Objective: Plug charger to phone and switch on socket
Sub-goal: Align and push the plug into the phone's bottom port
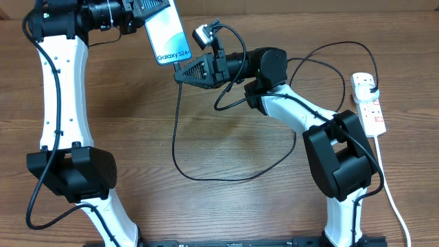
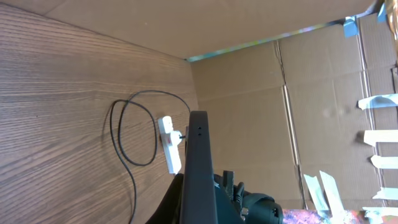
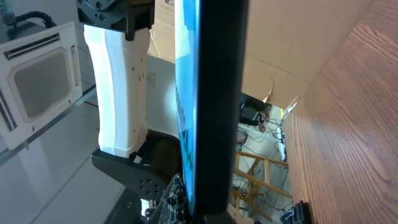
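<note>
In the overhead view my left gripper (image 1: 147, 12) is shut on the top end of the phone (image 1: 168, 34) and holds it raised above the table, cyan screen up. My right gripper (image 1: 184, 71) is at the phone's lower edge, shut on the tip of the charger, whose black cable (image 1: 206, 178) drops from the fingertips. The cable loops over the table to its plug head (image 1: 370, 86) in the white socket strip (image 1: 369, 106). The left wrist view shows the phone edge-on (image 2: 199, 168), with the strip (image 2: 169, 144) behind it. The right wrist view shows the phone's edge (image 3: 214, 93) hiding my jaws.
The strip's white cord (image 1: 391, 192) runs down the table's right edge. Cardboard walls (image 2: 249, 93) stand behind the table. The right arm's base (image 1: 339, 165) and the left arm's base (image 1: 72, 171) stand at the near side.
</note>
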`<state>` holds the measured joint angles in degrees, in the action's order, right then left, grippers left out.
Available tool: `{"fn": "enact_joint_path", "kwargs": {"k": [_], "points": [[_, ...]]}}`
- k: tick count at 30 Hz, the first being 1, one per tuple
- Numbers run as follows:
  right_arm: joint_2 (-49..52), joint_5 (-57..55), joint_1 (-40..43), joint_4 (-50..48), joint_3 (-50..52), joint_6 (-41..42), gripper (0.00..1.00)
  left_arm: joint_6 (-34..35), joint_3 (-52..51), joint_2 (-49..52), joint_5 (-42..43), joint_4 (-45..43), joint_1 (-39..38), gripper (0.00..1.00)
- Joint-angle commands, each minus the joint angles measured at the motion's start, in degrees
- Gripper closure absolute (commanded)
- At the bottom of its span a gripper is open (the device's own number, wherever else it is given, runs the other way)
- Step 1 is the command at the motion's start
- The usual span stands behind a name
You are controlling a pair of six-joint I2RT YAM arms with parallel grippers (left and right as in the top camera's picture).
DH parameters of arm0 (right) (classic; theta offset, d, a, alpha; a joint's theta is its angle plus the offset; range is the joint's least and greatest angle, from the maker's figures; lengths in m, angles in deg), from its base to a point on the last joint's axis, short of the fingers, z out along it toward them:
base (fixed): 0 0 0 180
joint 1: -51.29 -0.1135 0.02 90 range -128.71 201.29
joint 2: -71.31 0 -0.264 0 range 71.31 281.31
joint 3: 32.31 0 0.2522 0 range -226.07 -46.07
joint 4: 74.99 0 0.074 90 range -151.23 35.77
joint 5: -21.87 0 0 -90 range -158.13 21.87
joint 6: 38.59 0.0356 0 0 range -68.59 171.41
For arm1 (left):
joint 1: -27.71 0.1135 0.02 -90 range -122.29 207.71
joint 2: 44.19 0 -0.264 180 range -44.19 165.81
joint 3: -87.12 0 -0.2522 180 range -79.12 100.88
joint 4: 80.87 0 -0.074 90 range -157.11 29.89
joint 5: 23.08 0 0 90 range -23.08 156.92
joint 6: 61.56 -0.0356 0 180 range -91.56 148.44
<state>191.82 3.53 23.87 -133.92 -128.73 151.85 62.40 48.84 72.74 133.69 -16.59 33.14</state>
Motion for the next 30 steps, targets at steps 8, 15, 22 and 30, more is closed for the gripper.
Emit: {"fn": "enact_joint_path", "kwargs": {"k": [8,15,22,30], "points": [[-0.4,-6.5,1.7,1.1,-0.7,-0.5,0.96,-4.4,0.7,-0.1,4.9,3.1,-2.2,0.96],[-0.4,-7.8,1.8,5.9,-0.7,-3.5,0.96,-5.5,0.7,-0.1,6.4,3.3,-2.6,0.96],[-0.4,-10.0,1.8,6.6,-0.7,-3.4,0.96,-7.1,0.7,-0.1,6.7,3.5,-3.0,0.96],[-0.4,-11.0,1.8,6.6,-0.7,-3.4,0.96,-7.8,0.7,-0.1,6.5,3.4,-3.3,0.96]]}}
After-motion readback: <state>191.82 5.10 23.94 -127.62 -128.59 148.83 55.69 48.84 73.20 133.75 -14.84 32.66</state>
